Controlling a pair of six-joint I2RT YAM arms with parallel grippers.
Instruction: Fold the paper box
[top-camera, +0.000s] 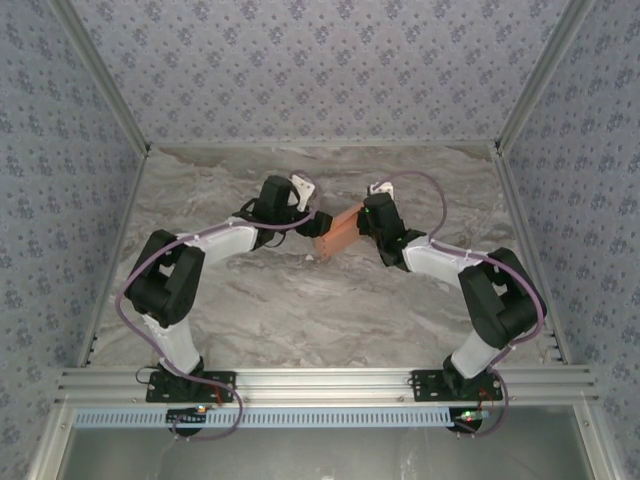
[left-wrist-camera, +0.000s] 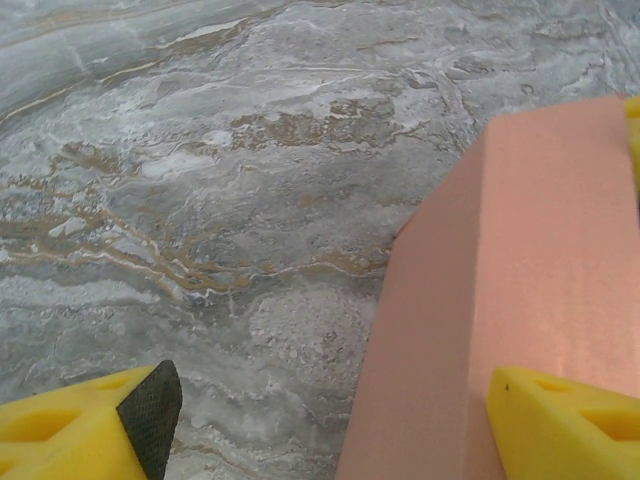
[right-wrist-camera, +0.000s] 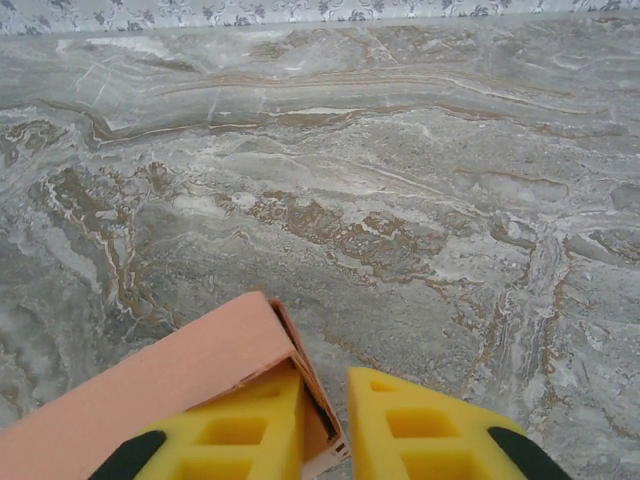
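Observation:
The paper box (top-camera: 337, 232) is a salmon-orange rectangular box lying on the marble table (top-camera: 250, 300) between my two grippers. In the left wrist view the box (left-wrist-camera: 520, 300) lies against my right-hand yellow finger (left-wrist-camera: 570, 430), while the other finger (left-wrist-camera: 90, 430) stands far off. My left gripper (left-wrist-camera: 335, 400) is open. In the right wrist view the box's end (right-wrist-camera: 170, 380) sits at my right gripper (right-wrist-camera: 325, 400). One finger (right-wrist-camera: 240, 430) is tucked under the end flap, and a gap separates the flap from the other finger (right-wrist-camera: 420, 430). The jaws are nearly closed.
Patterned walls (top-camera: 320, 70) and metal frame posts (top-camera: 110, 130) enclose the table on three sides. The left gripper (top-camera: 312, 215) and right gripper (top-camera: 368, 218) meet near the table's middle rear. The aluminium rail (top-camera: 320, 385) carrying both bases runs along the near edge.

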